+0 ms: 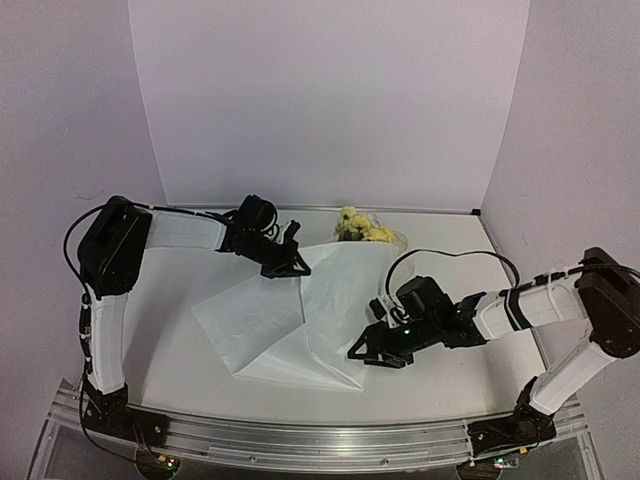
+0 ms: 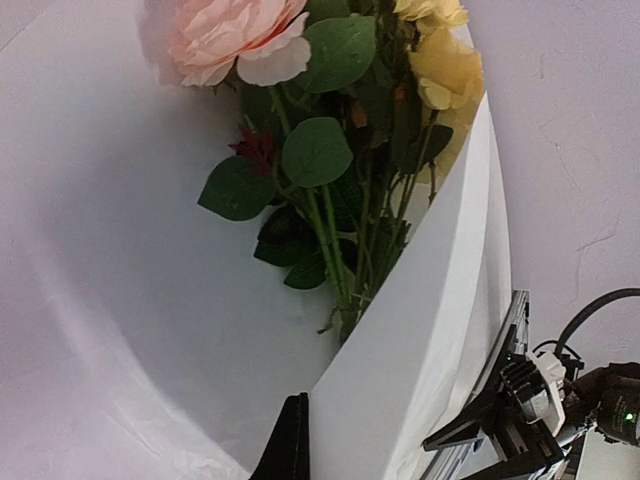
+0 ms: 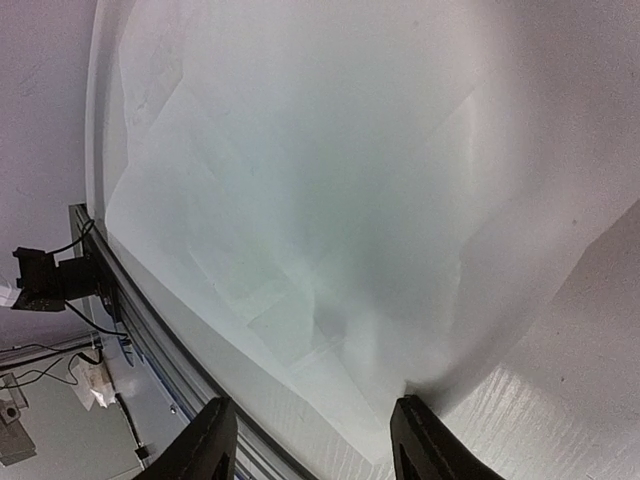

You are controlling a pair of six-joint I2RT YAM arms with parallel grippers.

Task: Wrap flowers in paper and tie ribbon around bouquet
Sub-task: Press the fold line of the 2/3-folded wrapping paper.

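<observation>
Here, at ten o'clock of the sheet: left gripper [image 1: 290, 262] clenched on a lifted fold of the paper [image 1: 330, 300], seemingly to stand that flap up as one wall of the cone. Spread flat below, across the middle of the table [image 1: 180, 300]: the rest of the sheet, creased on a diagonal. Tucked in at twelve o'clock, heads poking past the far edge, stems down behind the raised flap: the flowers [image 2: 330, 190] (a pink rose among the yellow blossoms, going by the left wrist view), laid there for rolling into the paper. Low at five o'clock, by the sheet's near corner: right gripper [image 1: 372, 352], fingers [image 3: 213, 445] parted and nothing between them, placed, by the look of it, to take that corner and fold it across. No ribbon in sight; wrapping judged part done, tying not yet begun.
</observation>
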